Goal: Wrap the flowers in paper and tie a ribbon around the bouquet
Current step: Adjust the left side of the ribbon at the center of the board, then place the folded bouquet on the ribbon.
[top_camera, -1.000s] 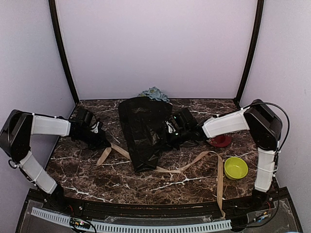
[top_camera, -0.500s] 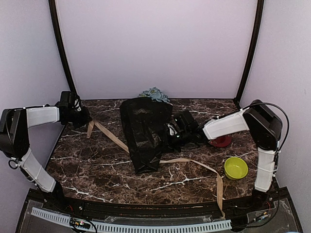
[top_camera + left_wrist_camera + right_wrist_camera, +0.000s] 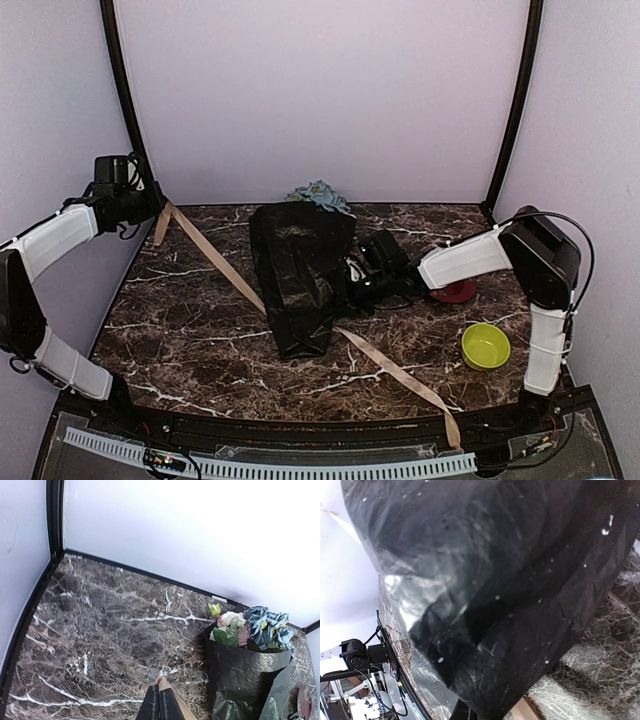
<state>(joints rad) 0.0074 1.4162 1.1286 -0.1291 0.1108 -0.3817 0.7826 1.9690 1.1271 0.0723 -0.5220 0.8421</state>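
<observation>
The black paper (image 3: pixel 300 280) lies rolled as a cone around the flowers (image 3: pixel 318 192), whose blue and green tops stick out at the far end. In the left wrist view the flowers (image 3: pixel 245 627) show pink, white and blue above the paper (image 3: pixel 245 680). The beige ribbon (image 3: pixel 215 260) runs taut from the back left, under the cone, to the near edge. My left gripper (image 3: pixel 152 207) is raised at the back-left corner, shut on the ribbon (image 3: pixel 165 684) end. My right gripper (image 3: pixel 355 280) is shut on the cone's right edge; the paper (image 3: pixel 495 580) fills its view and hides its tips.
A red dish (image 3: pixel 455 290) sits behind the right forearm and a lime-green bowl (image 3: pixel 485 346) stands at the right front. Black frame posts (image 3: pixel 125 100) and pale walls close the back and both sides. The ribbon's free tail (image 3: pixel 440 405) reaches the table's front edge.
My left gripper has lifted and swung to the back-left corner with the ribbon end, drawing the ribbon straight and pulling out the loop at the right. The right gripper stayed on the cone.
</observation>
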